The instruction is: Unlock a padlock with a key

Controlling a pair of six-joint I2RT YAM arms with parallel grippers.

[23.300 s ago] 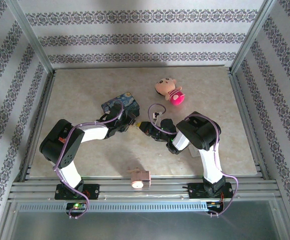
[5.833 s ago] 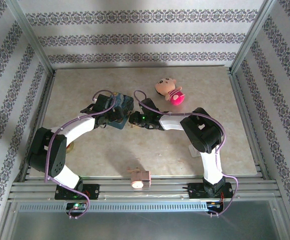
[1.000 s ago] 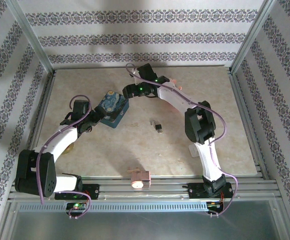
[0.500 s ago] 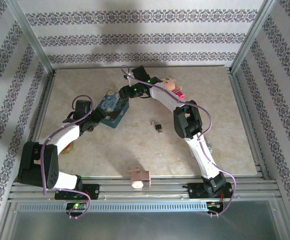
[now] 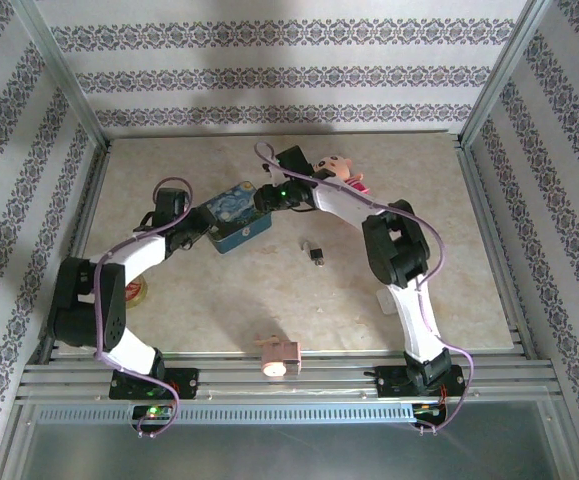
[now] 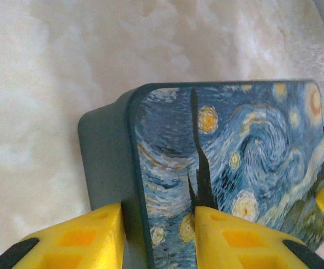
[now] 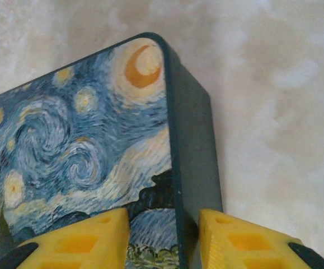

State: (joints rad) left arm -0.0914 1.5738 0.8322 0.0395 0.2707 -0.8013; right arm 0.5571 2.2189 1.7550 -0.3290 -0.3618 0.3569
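Observation:
The padlock [image 5: 316,252] is a tiny dark piece with a silvery part. It lies loose on the table, to the right of and nearer than both grippers. I cannot make out the key. My left gripper [image 5: 201,232] is at the left end of a blue starry-night tin [image 5: 237,220], and my right gripper [image 5: 266,200] is at its right end. In the left wrist view, the left gripper [image 6: 159,235] straddles the tin's [image 6: 223,151] edge. One yellow finger is against the grey wall, the other on the painted lid. The right gripper [image 7: 164,238] pinches the tin's [image 7: 83,145] opposite edge the same way.
A pink plush doll [image 5: 341,172] lies behind the right arm near the back. A small pink toy [image 5: 279,355] sits at the table's front edge. A round object [image 5: 134,292] shows beside the left arm. Metal frame rails line the table on both sides.
Both pairs of jaws have widened and are now at the tin's ends. The tin has swung to lie more left-to-right, and both arms have shifted with it. The padlock has stayed put.

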